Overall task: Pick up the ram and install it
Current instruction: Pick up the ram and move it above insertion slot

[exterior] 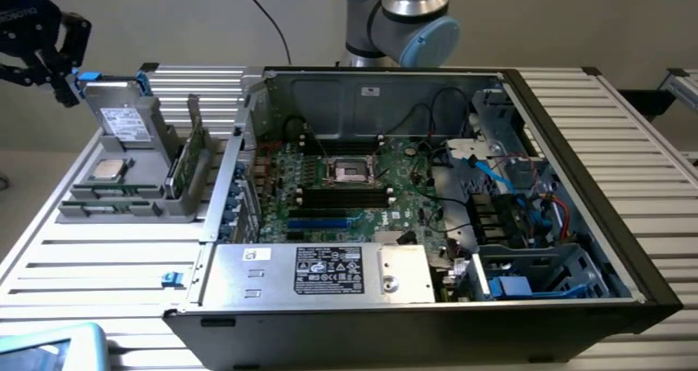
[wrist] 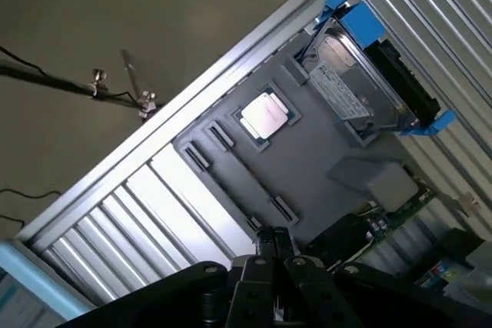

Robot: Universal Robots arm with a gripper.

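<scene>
The ram [exterior: 185, 165] is two thin green sticks in the long narrow slots at the front of the grey parts holder [exterior: 131, 206] at the exterior view's left, beside the open computer case. In the wrist view a strip of an expansion card's green board [wrist: 401, 209] shows past a grey block. My gripper [exterior: 64, 89] hangs high at the exterior view's far left, above and behind the holder and well apart from the ram. Its fingertips [wrist: 274, 237] are pressed together with nothing between them, over the holder's edge [wrist: 307, 167]. The dark memory slots [exterior: 343, 196] lie on the motherboard inside the case.
A grey drive with blue handles [exterior: 123, 113] [wrist: 361, 86] stands at the holder's back, with a square silver processor chip [exterior: 108, 169] [wrist: 264, 115] in front of it. The case walls [exterior: 567, 142], power supply [exterior: 327, 273] and loose cables [exterior: 496, 179] crowd the motherboard. The slatted table edge [wrist: 177, 124] runs beside the holder.
</scene>
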